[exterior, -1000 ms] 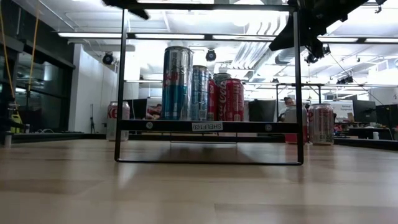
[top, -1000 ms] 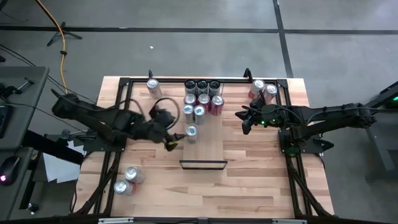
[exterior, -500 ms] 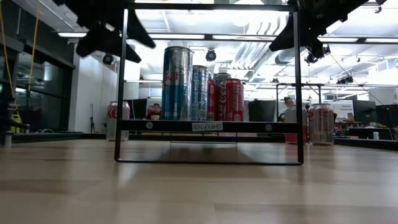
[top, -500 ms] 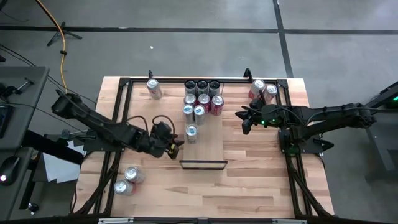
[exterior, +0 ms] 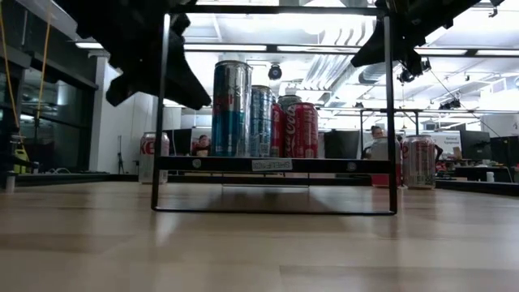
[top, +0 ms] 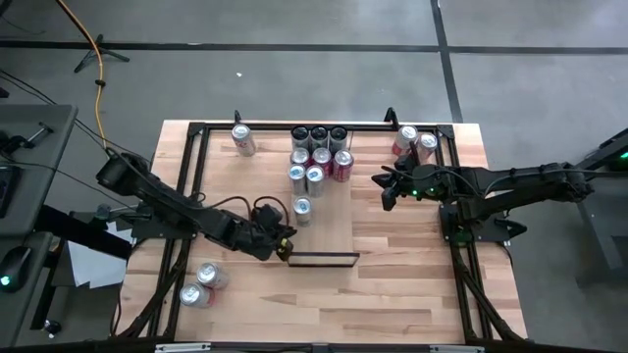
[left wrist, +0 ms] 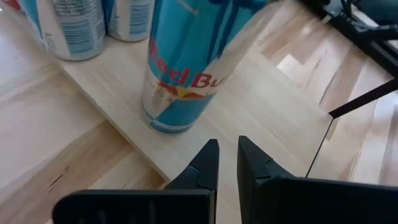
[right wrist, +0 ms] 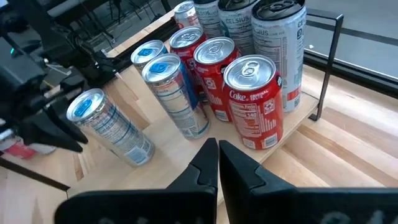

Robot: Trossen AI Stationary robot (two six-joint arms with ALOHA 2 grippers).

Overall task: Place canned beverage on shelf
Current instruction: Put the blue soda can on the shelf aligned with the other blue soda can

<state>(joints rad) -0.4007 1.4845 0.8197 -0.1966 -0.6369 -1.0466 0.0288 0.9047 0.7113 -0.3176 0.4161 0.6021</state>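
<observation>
Pale smooth wood shelf (left wrist: 261,106); glossy metal cans (right wrist: 252,102) (printed labels); butcher-block tabletop (top: 392,294).

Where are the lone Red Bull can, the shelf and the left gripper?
Red Bull can (left wrist: 186,68): left wrist view, on its label.
Shelf (left wrist: 261,118): left wrist view, bare wood beside the can.
Left gripper (left wrist: 227,160): left wrist view, between fingertips.

Open-plan lab or workshop: exposed ceiling ducts (exterior: 340,69) and strip lights (exterior: 243,47) hanging over distant workstations (exterior: 478,166).
</observation>
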